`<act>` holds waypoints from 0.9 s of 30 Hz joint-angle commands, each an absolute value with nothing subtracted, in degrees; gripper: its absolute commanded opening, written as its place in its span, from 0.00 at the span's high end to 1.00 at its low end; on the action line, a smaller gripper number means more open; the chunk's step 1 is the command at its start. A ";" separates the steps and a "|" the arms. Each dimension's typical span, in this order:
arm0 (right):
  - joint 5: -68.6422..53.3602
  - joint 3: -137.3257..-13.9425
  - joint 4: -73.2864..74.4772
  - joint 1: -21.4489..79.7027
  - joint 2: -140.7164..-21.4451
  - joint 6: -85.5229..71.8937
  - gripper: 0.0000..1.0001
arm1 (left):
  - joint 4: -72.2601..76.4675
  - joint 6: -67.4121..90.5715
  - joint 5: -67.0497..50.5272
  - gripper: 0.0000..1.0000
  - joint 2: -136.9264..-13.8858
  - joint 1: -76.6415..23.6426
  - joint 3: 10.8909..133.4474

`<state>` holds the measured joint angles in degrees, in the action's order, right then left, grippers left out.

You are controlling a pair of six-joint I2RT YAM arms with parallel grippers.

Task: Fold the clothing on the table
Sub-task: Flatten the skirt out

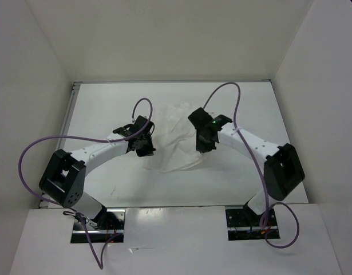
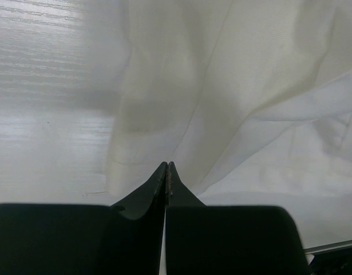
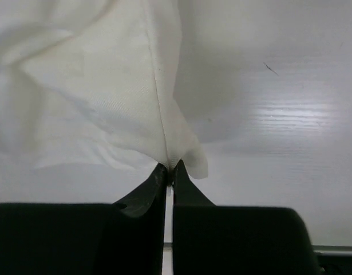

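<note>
The clothing (image 1: 174,137), a thin wrinkled white piece, lies bunched on the middle of the white table (image 1: 107,114) between my two grippers. My left gripper (image 1: 145,150) is at its left edge. In the left wrist view the left gripper (image 2: 167,166) is shut, and the folds of the clothing (image 2: 233,103) run down to its tips. My right gripper (image 1: 203,143) is at the right edge. In the right wrist view the right gripper (image 3: 171,167) is shut on a corner of the clothing (image 3: 107,97), which rises from the tips above the table (image 3: 279,114).
White upright walls (image 1: 32,63) stand on the left, back and right of the table. A thin metal rail (image 1: 71,114) runs along the left edge. Purple cables (image 1: 28,150) loop off both arms. The arm bases (image 1: 98,220) sit at the near edge.
</note>
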<state>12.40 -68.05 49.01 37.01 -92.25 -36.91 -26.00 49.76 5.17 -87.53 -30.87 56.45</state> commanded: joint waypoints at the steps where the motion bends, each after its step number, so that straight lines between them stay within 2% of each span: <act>1: 11.08 -79.16 52.63 36.39 -83.41 -34.46 1.00 | -26.89 49.14 4.14 0.96 -85.96 -28.75 55.99; 9: 10.73 -89.37 56.25 34.54 -86.47 -30.23 1.00 | -26.89 47.46 2.81 0.95 -79.64 -23.91 57.04; 16: 3.44 -99.55 51.60 37.00 -102.01 -25.24 1.00 | -27.42 45.18 1.68 0.94 -77.26 -15.74 55.90; 23: -23.43 -114.33 40.01 35.95 -99.95 -20.48 1.00 | -27.95 43.51 1.05 0.94 -75.59 -12.84 55.37; 24: -30.34 -114.95 37.99 34.03 -98.63 -21.00 1.00 | -27.95 43.51 0.45 0.94 -75.59 -12.83 54.85; 27: -38.02 -112.18 29.90 29.72 -92.48 -25.74 1.00 | -27.95 43.51 -0.09 0.94 -75.59 -12.22 54.23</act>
<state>-22.65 -110.32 42.35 34.35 -102.50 -23.46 -27.59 44.91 1.45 -77.38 -12.88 55.35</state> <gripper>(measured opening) 0.025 0.064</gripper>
